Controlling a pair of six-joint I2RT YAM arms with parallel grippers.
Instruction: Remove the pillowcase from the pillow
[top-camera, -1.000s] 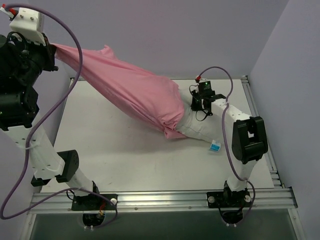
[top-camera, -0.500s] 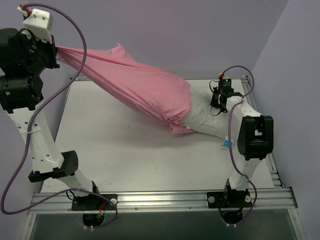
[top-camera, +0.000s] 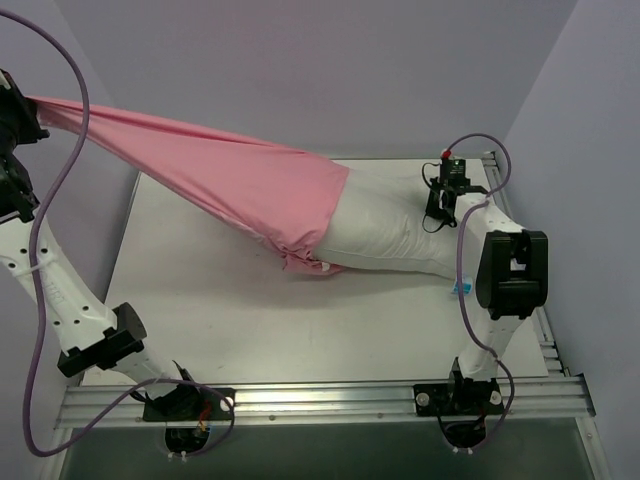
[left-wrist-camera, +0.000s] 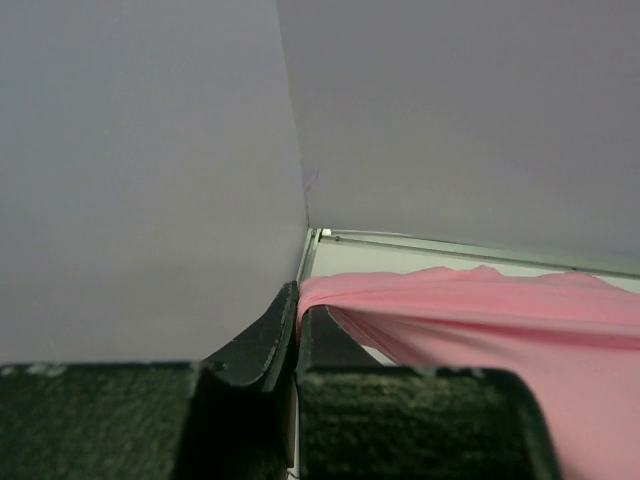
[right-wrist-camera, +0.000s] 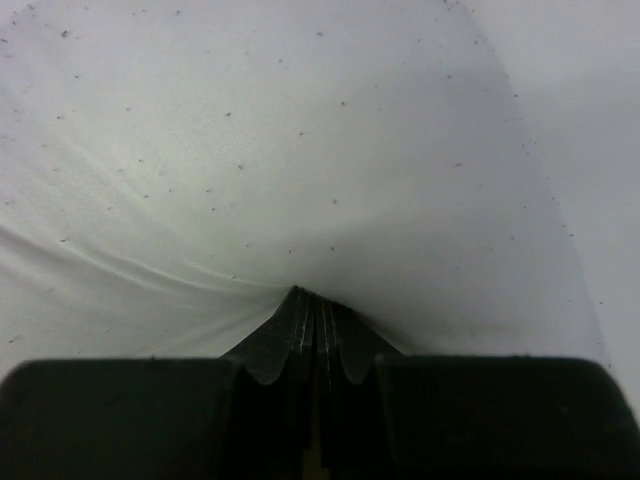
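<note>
My left gripper (left-wrist-camera: 297, 300) is clamped tight on the pink pillowcase (top-camera: 220, 180), stretched taut; my right gripper (right-wrist-camera: 312, 300) pinches the white pillow (top-camera: 390, 235), half uncovered

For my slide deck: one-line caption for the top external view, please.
Raised left gripper holds the pink pillowcase taut; right gripper clamps the half-exposed white pillow.

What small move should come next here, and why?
Probably pull the left gripper farther left, away from the pillow. It is shut on the pillowcase, which is stretched taut and covers the pillow's left part, while the right gripper is shut on the bare right end.
</note>
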